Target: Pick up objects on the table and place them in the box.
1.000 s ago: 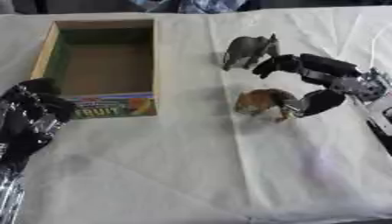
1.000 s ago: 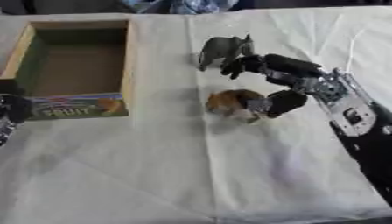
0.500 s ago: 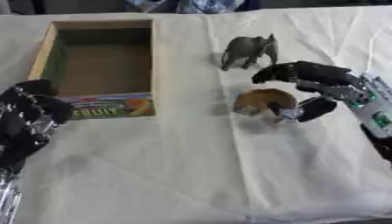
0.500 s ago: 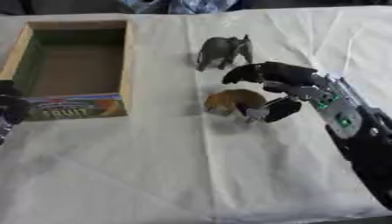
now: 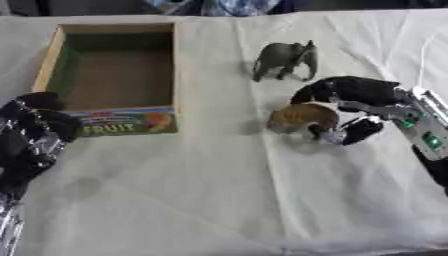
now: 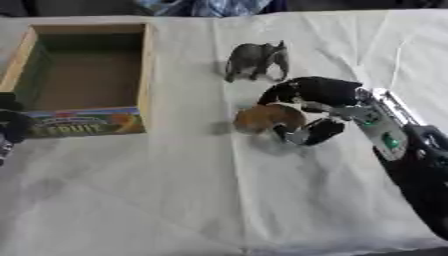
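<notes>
Since a second ago the right hand (image 5: 354, 107) curls round the brown animal (image 5: 300, 117), pinching its rigid, light, smooth body at mid-trunk, box (image 5: 54, 60) at 9 o'clock.

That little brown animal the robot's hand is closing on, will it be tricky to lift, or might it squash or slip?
The brown animal looks like a moulded toy figure, so probably stiff, not squashy. It looks small beside the right hand, so likely light. Its rounded back may let it slip or twist between the fingers curled round it. It might also tip if nudged.
</notes>
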`<state>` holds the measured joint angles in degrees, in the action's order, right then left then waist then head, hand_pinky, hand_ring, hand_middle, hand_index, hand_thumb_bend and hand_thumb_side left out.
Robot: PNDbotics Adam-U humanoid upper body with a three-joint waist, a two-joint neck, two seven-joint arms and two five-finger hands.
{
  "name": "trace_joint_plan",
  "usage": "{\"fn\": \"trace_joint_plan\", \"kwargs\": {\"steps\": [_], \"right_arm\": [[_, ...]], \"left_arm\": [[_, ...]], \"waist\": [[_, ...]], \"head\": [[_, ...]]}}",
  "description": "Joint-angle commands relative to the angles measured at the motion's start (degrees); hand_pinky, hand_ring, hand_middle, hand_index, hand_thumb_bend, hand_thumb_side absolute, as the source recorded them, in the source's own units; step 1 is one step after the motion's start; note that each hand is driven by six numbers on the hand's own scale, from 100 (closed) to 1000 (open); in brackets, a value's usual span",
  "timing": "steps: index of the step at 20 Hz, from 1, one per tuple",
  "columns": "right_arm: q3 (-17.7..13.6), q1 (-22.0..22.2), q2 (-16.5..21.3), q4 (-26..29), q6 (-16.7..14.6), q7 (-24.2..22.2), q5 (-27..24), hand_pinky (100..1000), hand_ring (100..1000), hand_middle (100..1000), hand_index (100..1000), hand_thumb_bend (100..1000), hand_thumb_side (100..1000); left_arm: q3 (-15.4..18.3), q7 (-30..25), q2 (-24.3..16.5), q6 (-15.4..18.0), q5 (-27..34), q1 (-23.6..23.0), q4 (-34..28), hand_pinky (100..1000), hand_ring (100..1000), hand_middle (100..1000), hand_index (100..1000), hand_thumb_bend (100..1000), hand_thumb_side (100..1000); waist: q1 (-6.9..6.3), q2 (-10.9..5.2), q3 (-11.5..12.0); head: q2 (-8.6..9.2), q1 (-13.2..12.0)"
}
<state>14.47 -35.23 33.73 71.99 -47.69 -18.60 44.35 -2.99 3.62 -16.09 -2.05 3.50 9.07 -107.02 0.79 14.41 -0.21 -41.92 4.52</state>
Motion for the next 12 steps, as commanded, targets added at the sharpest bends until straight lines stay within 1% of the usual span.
{"fn": "trace_joint_plan", "kwargs": {"steps": [1, 3, 4, 8, 10, 12], "right_arm": [[-0.47, -0.63, 0.85, -0.34, -3.68, -2.11, 2.03, 815, 728, 745, 870, 100, 352], [-0.49, -0.7, 0.78, -0.53, -3.69, -1.25, 2.64, 803, 689, 697, 846, 100, 341], [-0.48, -0.75, 0.76, -0.59, -3.71, -0.81, 2.85, 792, 652, 654, 822, 100, 334], [-0.43, -1.17, 0.83, -0.52, -3.97, 0.69, 2.97, 763, 551, 521, 731, 100, 314], [-0.39, -1.75, 1.02, -0.01, -4.2, 1.23, 2.27, 741, 488, 451, 665, 100, 297], [-0.27, -2.5, 1.34, 0.65, -4.25, 1.45, 0.98, 732, 462, 416, 632, 100, 288]], "left_arm": [[0.03, -0.05, -0.94, 0.1, -0.25, 0.45, -0.53, 522, 577, 578, 716, 768, 402], [0.03, -0.04, -0.95, 0.11, -0.25, 0.43, -0.51, 522, 577, 578, 716, 768, 403], [0.03, -0.04, -0.96, 0.11, -0.25, 0.41, -0.51, 522, 577, 578, 716, 768, 403], [0.03, -0.04, -1.01, 0.11, -0.22, 0.31, -0.51, 522, 577, 578, 716, 768, 403], [0.02, -0.05, -1.02, 0.1, -0.21, 0.24, -0.5, 523, 577, 578, 716, 768, 403], [0.0, -0.08, -1.05, 0.1, -0.18, 0.2, -0.5, 523, 577, 577, 716, 768, 403]], "waist": [[0.03, -1.11, 0.09], [0.06, -1.16, 0.11], [0.06, -1.19, 0.12], [0.05, -1.38, 0.15], [0.05, -1.51, 0.11], [0.07, -1.64, 0.06]], "head": [[0.72, 0.21], [0.77, 0.27], [0.8, 0.28], [0.81, 0.31], [0.75, 0.34], [0.66, 0.38]]}}
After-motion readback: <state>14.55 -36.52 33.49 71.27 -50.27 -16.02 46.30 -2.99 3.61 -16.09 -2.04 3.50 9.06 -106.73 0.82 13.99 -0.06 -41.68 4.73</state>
